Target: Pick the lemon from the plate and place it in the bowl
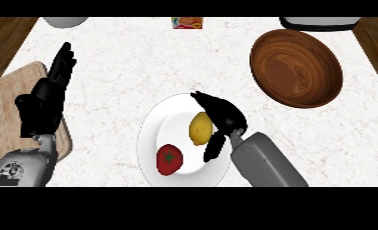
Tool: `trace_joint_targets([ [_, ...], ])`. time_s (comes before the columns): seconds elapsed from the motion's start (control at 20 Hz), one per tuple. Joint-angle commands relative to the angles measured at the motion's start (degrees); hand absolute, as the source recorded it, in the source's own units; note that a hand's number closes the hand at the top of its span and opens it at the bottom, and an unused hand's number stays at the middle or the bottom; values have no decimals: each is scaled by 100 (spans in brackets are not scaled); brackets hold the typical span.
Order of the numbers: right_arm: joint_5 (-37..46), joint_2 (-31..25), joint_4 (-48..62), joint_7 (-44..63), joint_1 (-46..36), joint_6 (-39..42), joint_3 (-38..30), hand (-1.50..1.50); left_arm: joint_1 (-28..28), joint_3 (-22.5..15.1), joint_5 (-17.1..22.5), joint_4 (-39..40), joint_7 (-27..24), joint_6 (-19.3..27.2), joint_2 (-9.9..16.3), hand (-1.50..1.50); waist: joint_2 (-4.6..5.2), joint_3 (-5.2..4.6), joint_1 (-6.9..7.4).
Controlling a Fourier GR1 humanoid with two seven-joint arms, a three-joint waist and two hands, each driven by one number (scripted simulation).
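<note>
You are at the grab step. Your right hand (221, 116), fingers apart, cups the lemon (200, 128) on the plate (159, 124). Next, close them and lift it to the bowl (296, 68), far right.

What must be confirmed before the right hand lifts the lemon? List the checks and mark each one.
1. Lemon lies on the plate: ok.
2. Right hand is at the lemon, fingers curved over its right side: ok.
3. Fingers closed round the lemon: cannot tell.
4. Tomato lies apart from the lemon and the hand: ok.
5. Bowl is open and holds nothing: ok.
6. Left hand rests open at the view's left, away from the plate: ok.
</note>
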Motion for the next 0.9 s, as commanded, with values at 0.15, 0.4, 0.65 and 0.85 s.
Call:
trace_joint_targets([
  [0.15, 550, 112, 1044, -819, -435, -440, 174, 150, -182, 153, -49, -147, 285, -139, -46, 0, 7, 2, 22],
  [0.4, 543, 113, 1318, -1080, -468, -791, 112, 150, -218, 187, -316, -35, 166, -85, -230, 0, 5, 1, 7],
  [0.65, -29, 114, 990, -672, -388, -1245, 870, 150, -392, 157, -329, -142, 394, -185, -323, 0, 5, 2, 31],
  [0.85, 711, 94, -358, -735, 135, -656, 433, 150, 301, 214, -313, -491, 202, -264, -370, 0, -23, -1, -30],
])
